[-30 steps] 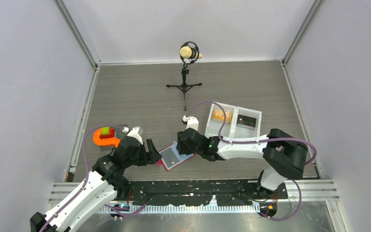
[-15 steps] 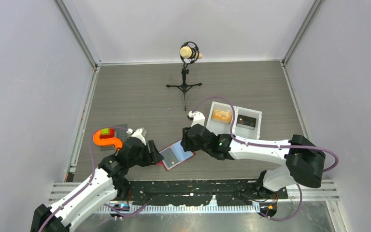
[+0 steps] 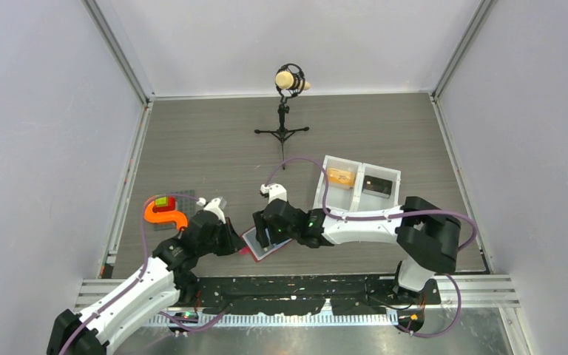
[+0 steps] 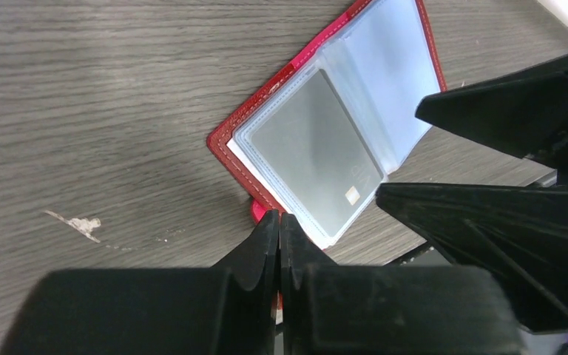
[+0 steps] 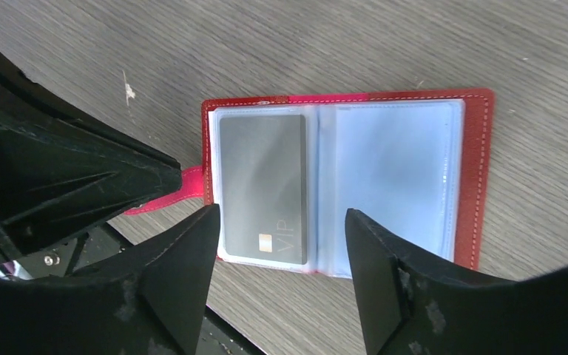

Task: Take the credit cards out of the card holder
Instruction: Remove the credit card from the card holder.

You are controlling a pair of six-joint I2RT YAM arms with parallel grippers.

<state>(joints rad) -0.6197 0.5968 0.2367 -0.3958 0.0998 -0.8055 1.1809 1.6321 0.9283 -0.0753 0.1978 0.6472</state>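
Where its fingers meet, I find the left gripper (image 4: 279,222) clenched on the red tab (image 5: 188,183) at the edge of the holder (image 5: 481,170). The right gripper (image 5: 279,212) is released, jaws wide, poised over the open holder. The holder lies flat on the table (image 3: 214,148), spread open between the two grippers. One grey card (image 5: 262,185) sits in the pocket on the tab side; the other pocket shows pale blue. A white tray (image 3: 356,186) stands well apart, beyond the right arm.
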